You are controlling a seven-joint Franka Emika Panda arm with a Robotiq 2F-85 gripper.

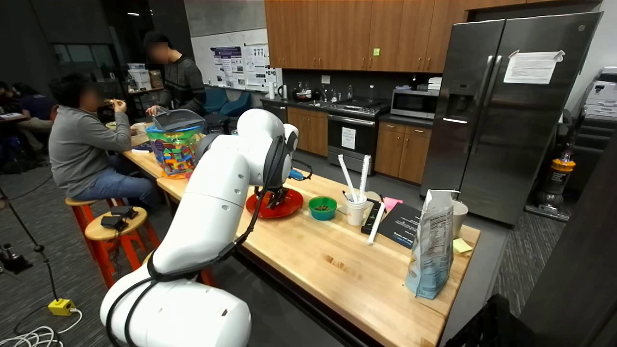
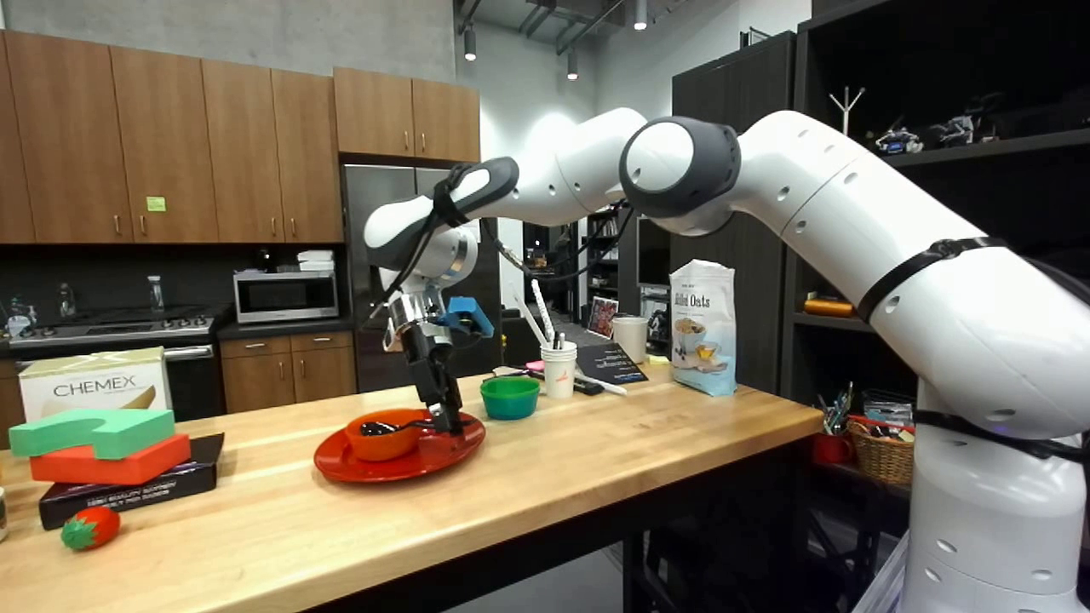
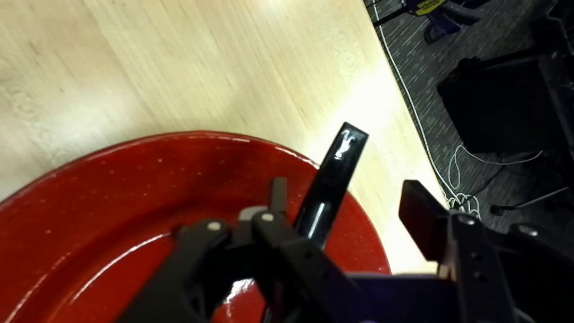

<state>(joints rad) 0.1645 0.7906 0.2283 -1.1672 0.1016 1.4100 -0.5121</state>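
The gripper (image 3: 349, 204) is held low over the red plate (image 2: 409, 471), and its two fingers are spread wide apart in the wrist view. Between them the handle of a black utensil (image 3: 332, 179) is framed, pointed toward one o'clock in that view; the plate's rim is crossed by it, and its tip is extended over the table (image 3: 224, 67). A gap is left on the handle's three o'clock side; whether it is touched by the finger on its nine o'clock side cannot be told.

In an exterior view, with the plate read as a clock and twelve at its far edge, the gripper is placed between two and three o'clock. The orange bowl (image 2: 383, 448) is set a little toward nine, and the dark end of the utensil is rested in it, its shape being hard to make out.

Off the plate, a green-and-teal bowl (image 2: 511, 402) is placed near it at two o'clock. Just beyond, white sticks (image 1: 364, 178) are held in a white cup (image 2: 559, 375), and a bag of oats (image 2: 705, 340) is stood well apart. At nine o'clock a green block (image 2: 94, 432) and a red block (image 2: 111, 465) are stacked on a black box (image 2: 128, 495); a strawberry (image 2: 92, 526) is laid at eight.
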